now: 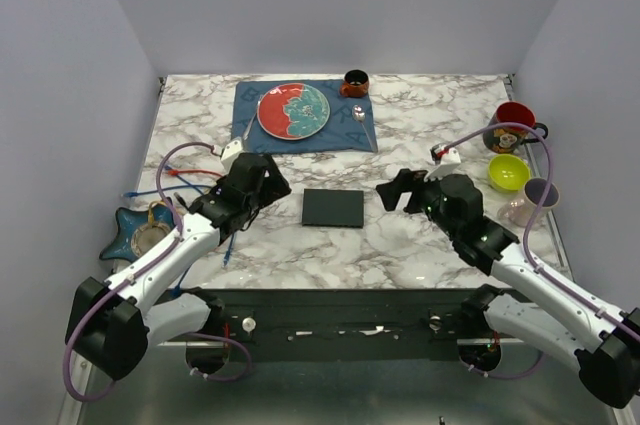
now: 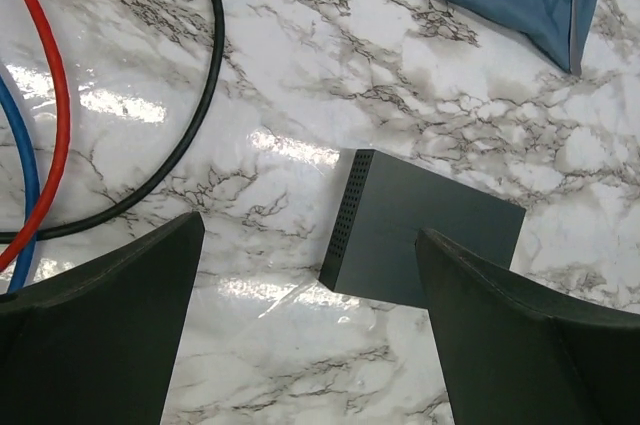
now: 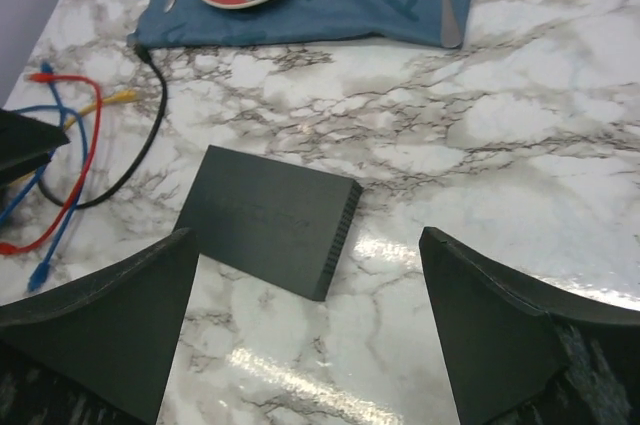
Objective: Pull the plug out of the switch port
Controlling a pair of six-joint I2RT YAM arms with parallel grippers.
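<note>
We see nothing plugged into the switch (image 1: 332, 208) at the middle of the table (image 1: 420, 125), and our left gripper (image 1: 272, 183) and right gripper (image 1: 395, 193) have jaws spread wide, empty, so let's back off slowly without bumping it.

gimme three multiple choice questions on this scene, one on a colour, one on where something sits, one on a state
1. The round plate on the blue cloth placemat is: A red and teal; B plain white; C black.
2. The flat dark grey rectangular box lies: A on that placemat; B on the bare marble table between the left gripper and right gripper; C on the plate.
3. Both grippers are: A open and empty; B shut on the box; C shut on nothing.
Answers: A, its face shows both colours; B, marble surrounds it; A, each wrist view shows spread fingers gripping nothing.
</note>
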